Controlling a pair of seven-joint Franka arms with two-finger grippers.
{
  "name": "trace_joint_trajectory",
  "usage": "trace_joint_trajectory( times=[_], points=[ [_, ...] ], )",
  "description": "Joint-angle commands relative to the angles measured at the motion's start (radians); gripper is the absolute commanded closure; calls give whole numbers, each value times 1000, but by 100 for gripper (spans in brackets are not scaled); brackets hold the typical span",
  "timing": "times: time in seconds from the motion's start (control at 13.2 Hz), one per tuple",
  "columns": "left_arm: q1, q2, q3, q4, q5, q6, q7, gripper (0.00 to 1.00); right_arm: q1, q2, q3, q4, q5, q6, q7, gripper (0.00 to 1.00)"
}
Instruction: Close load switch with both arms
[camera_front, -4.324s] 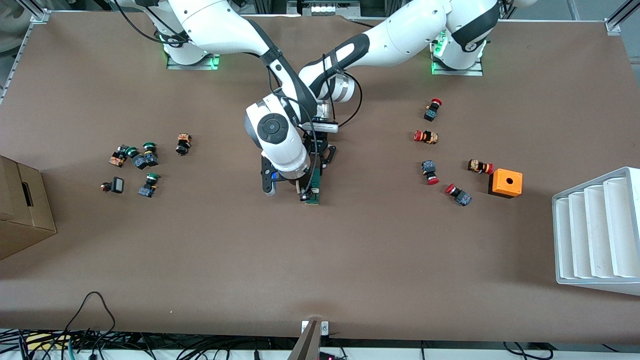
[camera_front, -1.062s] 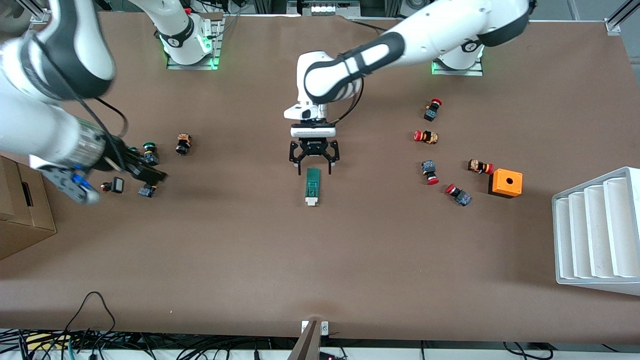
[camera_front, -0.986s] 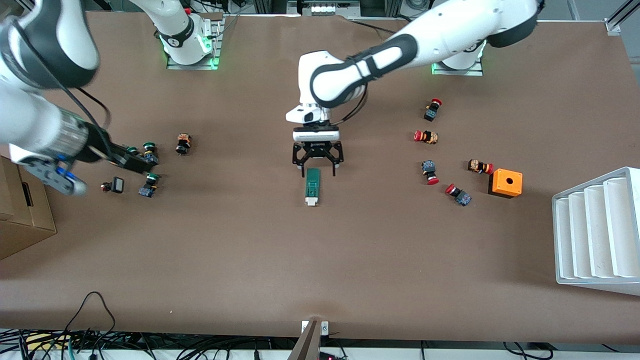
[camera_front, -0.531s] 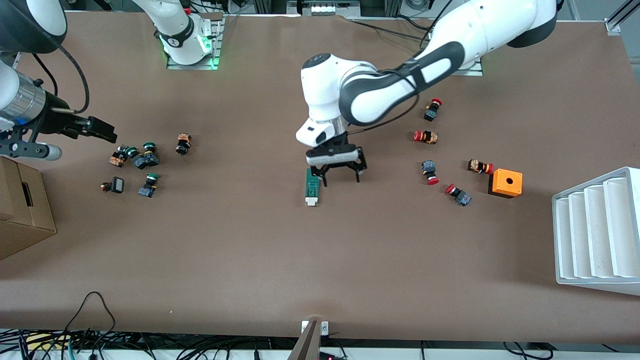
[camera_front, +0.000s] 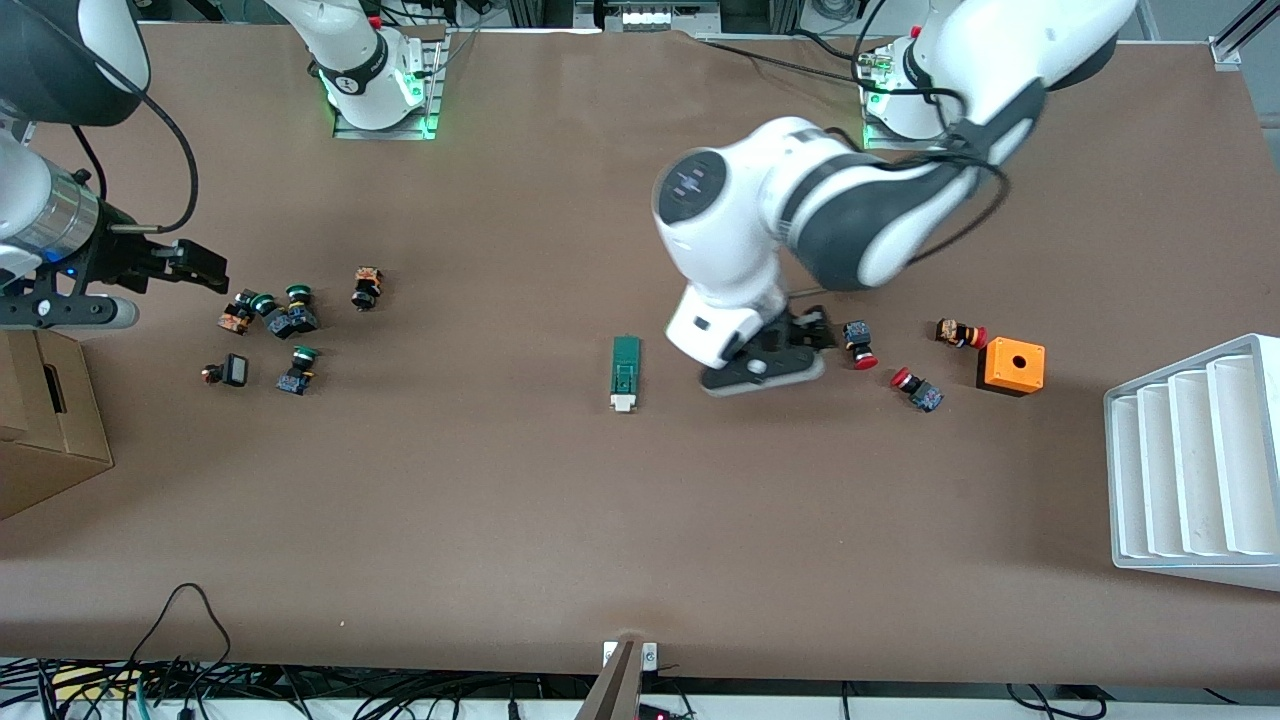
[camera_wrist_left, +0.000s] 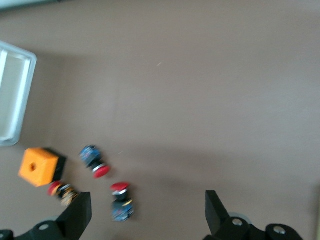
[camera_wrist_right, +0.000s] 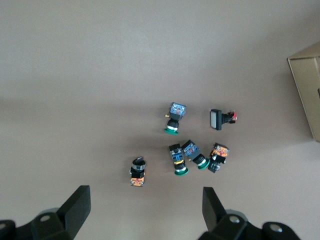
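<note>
The load switch (camera_front: 625, 372) lies flat in the middle of the table, a narrow green block with its white tab at the end nearer the front camera. Nothing holds it, and just a sliver of it shows at the right edge of the left wrist view. My left gripper (camera_front: 805, 335) is open and empty, over the table between the switch and the red-capped buttons; the left wrist view shows its fingers (camera_wrist_left: 80, 215) spread wide. My right gripper (camera_front: 205, 268) is open and empty over the green-capped buttons (camera_wrist_right: 187, 150) at the right arm's end; its fingers (camera_wrist_right: 77, 207) are wide apart.
Several red-capped buttons (camera_front: 860, 345) and an orange box with a hole (camera_front: 1010, 365) lie toward the left arm's end, with a white ribbed tray (camera_front: 1190, 460) at that table edge. Green-capped buttons (camera_front: 285, 320) and a cardboard box (camera_front: 40, 420) are at the right arm's end.
My left gripper has swung away from the switch toward the red-capped buttons. My right gripper went to the green-capped buttons and has nearly stopped. The switch has not moved.
</note>
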Motion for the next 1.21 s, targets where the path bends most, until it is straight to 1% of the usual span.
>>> trace_joint_trajectory(
  times=[0.0, 0.15, 0.23, 0.3, 0.38, 0.46, 0.53, 0.68, 0.83, 1.06, 1.14],
  points=[
    [48, 7, -3, 122, -80, -112, 159, 0, -22, 51, 15, 66, -19, -7, -41, 1],
    [129, 2, -8, 129, -125, -137, 259, 0, -19, 51, 15, 75, -14, -16, -25, 1],
    [168, -28, 0, 129, -164, -131, 314, 0, -15, 51, 15, 81, -17, -16, -3, 1],
    [173, -52, 30, 140, -212, -126, 399, 0, -15, 51, 15, 84, -17, -19, -8, 1],
    [168, -84, 114, 167, -278, -122, 459, 0, -15, 51, 15, 87, -7, -16, -23, 1],
    [164, -145, 233, 163, -407, -88, 510, 0, -19, 51, 17, 87, -2, -16, -21, 1],
    [148, -217, 373, 146, -545, -30, 580, 0, -16, 51, 17, 84, -4, -10, -23, 1],
    [113, -333, 612, 53, -751, 41, 722, 0, -13, 52, 20, 87, -5, -7, -26, 1],
    [84, -429, 768, -35, -870, 145, 841, 0, -15, 52, 20, 87, -5, -5, -67, 1],
    [-9, -567, 1007, -197, -1011, 252, 1038, 0, -12, 61, 20, 87, -11, -4, -74, 1],
    [-31, -608, 1070, -246, -1043, 286, 1090, 0, -12, 61, 21, 89, -14, -4, -74, 1]
  ],
)
